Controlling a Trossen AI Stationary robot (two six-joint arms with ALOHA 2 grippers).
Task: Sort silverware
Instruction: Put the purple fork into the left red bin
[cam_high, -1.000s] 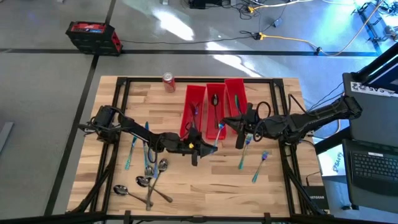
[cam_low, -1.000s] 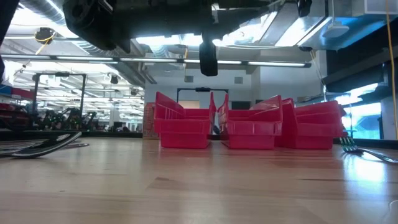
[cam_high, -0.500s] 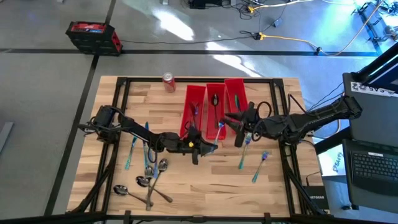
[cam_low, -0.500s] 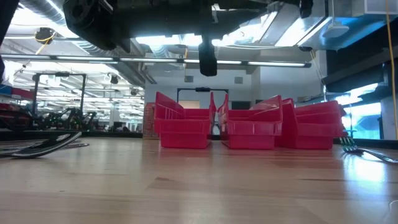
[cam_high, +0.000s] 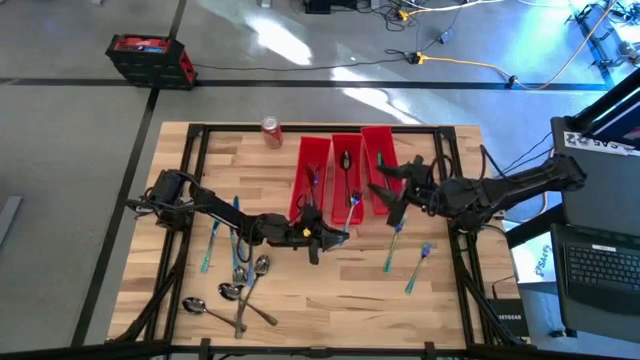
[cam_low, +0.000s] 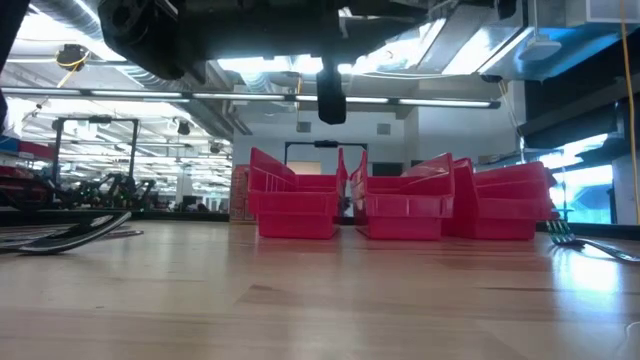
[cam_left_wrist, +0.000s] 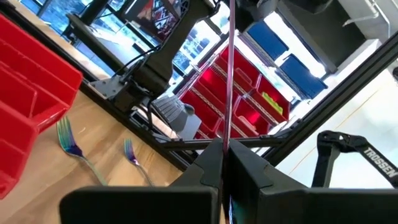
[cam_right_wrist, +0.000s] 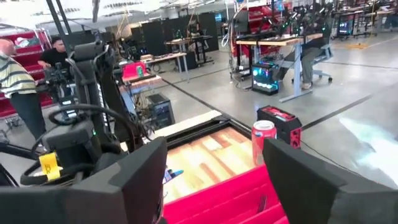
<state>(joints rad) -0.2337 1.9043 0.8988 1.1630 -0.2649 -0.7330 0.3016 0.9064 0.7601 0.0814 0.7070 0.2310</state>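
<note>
My left gripper (cam_high: 338, 237) hovers just off the near end of the three red bins (cam_high: 346, 170) and is shut on a slim piece of silverware, which shows edge-on as a thin pinkish line (cam_left_wrist: 230, 62). My right gripper (cam_right_wrist: 214, 186) stands open and empty above the near end of the right bin (cam_high: 380, 160). In the bins lie a dark spoon (cam_high: 345, 160) and a fork (cam_high: 315, 178). Loose silverware lies flat on the table: two forks (cam_high: 393, 245) (cam_high: 418, 265) at the right, and teal pieces (cam_high: 212, 240) and spoons (cam_high: 250, 285) at the left. My left gripper pinches the slim piece between its two fingers (cam_left_wrist: 211, 168). The piece rises straight out from between them (cam_left_wrist: 227, 134) and is clear of the table. The fingers hide which end they hold.
A red soda can (cam_high: 271, 131) stands at the far edge, left of the bins. Black frame rails run along the table's left and right sides (cam_high: 455, 200). Bare wood lies near the front edge (cam_high: 330, 300). A person (cam_right_wrist: 15, 81) stands in the room beyond the table.
My right gripper has opened wide and drawn back from the bins toward the table's right edge, rising slightly.
</note>
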